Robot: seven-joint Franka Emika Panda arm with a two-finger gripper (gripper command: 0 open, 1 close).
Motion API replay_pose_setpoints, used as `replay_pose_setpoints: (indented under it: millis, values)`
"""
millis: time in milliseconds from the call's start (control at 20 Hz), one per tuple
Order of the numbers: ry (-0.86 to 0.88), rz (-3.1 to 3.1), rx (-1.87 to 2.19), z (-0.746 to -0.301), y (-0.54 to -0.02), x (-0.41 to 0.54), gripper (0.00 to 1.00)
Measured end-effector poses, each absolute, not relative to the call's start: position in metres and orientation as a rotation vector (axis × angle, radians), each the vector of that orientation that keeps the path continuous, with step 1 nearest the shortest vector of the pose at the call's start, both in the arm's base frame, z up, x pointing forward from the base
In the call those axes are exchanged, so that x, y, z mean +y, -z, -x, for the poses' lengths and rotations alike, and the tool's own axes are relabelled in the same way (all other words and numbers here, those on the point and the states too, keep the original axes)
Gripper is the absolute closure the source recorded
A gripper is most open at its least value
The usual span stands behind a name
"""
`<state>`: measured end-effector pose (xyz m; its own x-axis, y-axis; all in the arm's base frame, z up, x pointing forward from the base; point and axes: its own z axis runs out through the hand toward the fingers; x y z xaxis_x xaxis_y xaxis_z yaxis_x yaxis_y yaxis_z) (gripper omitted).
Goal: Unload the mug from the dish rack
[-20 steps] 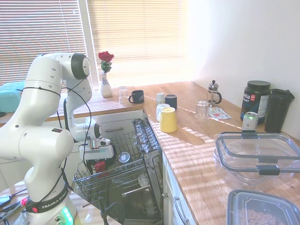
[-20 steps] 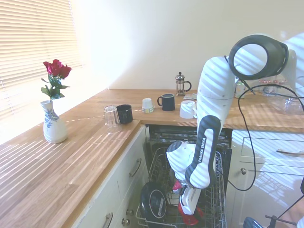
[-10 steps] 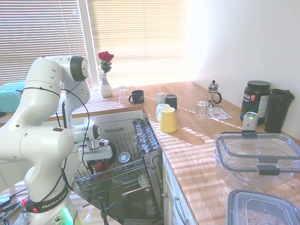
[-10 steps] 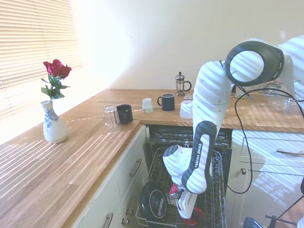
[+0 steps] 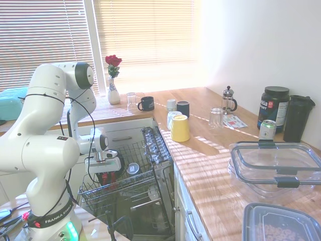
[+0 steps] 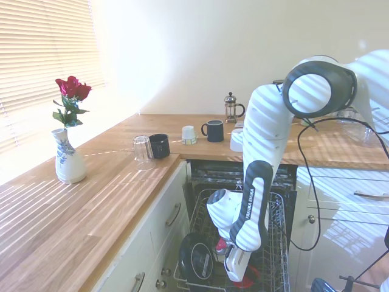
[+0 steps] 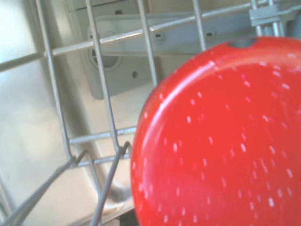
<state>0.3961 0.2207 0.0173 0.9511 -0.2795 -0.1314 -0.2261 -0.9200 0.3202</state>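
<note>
Red glossy mug fills the right half of the wrist view, speckled with small highlights, grey wire of the dish rack crossing behind it on the left side of that frame. In the first exterior view the mug is a small red patch at lower left, inside the dish rack, directly under the gripper. In the second exterior view only a red sliver of the mug shows at the bottom centre, below the gripper, which reaches down into the rack.

Finger state: cannot tell. Wrist body and rack wires hide the fingertips in both exterior views, so contact with the mug is not confirmed either.

Arm enters from the left of the first exterior frame and from the right of the second, forearm angled steeply down into the rack.

Other items:
- round black dish standing on edge in the rack, just left of the gripper in the second exterior view
- yellow cup upside down on the wooden counter, centre of the first exterior frame
- black mug and a clear glass near the counter corner, upper centre
- vase with red roses by the window blinds
- French press further right on the counter
</note>
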Motion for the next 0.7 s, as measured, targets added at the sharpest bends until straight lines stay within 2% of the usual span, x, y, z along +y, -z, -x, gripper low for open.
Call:
replay_pose_setpoints:
  millis: [700]
  values:
    - [0.198,-2.787,-0.386,-0.4,-0.028,0.223,1.0]
